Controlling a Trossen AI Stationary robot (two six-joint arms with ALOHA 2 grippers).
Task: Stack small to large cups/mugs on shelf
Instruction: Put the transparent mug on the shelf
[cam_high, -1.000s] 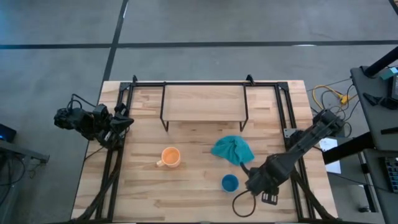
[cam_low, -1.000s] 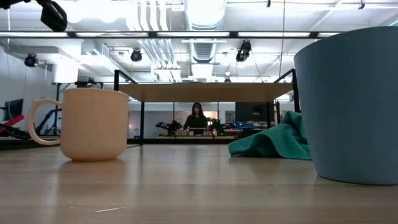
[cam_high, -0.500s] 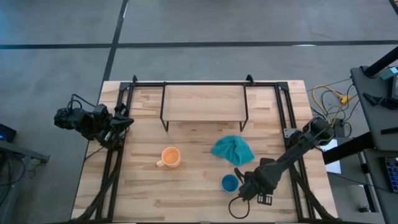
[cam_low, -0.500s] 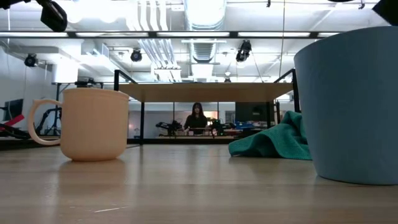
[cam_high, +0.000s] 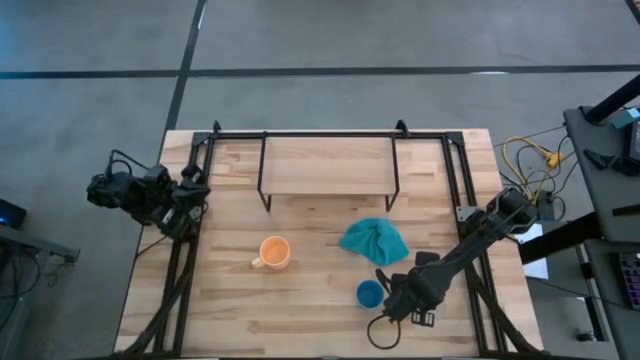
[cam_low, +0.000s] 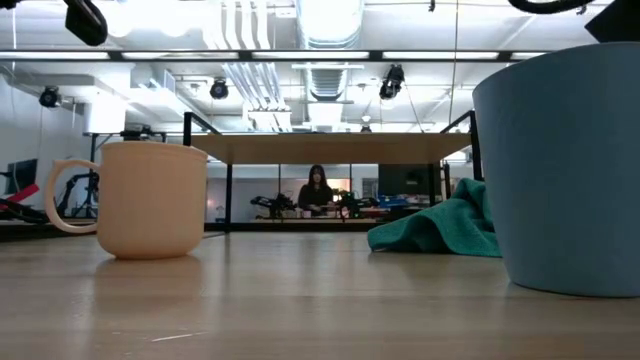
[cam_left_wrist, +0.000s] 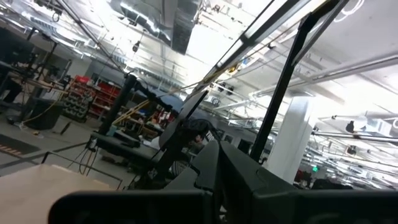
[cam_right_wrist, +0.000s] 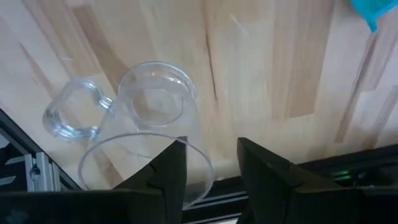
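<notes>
We've got the clear glass cup (cam_right_wrist: 146, 134) sitting on the counter (cam_high: 310, 310) right in front of the right gripper (cam_right_wrist: 208, 165), its rim partly between the open jaws, just beside the blue cup (cam_high: 369, 293). Left gripper (cam_high: 190, 190) waits at the counter's left edge; its jaws are shut.

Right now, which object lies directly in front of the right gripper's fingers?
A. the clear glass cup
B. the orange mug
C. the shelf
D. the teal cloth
A: the right wrist view shows the clear glass cup just past the right gripper, whose fingers stand apart.
</notes>
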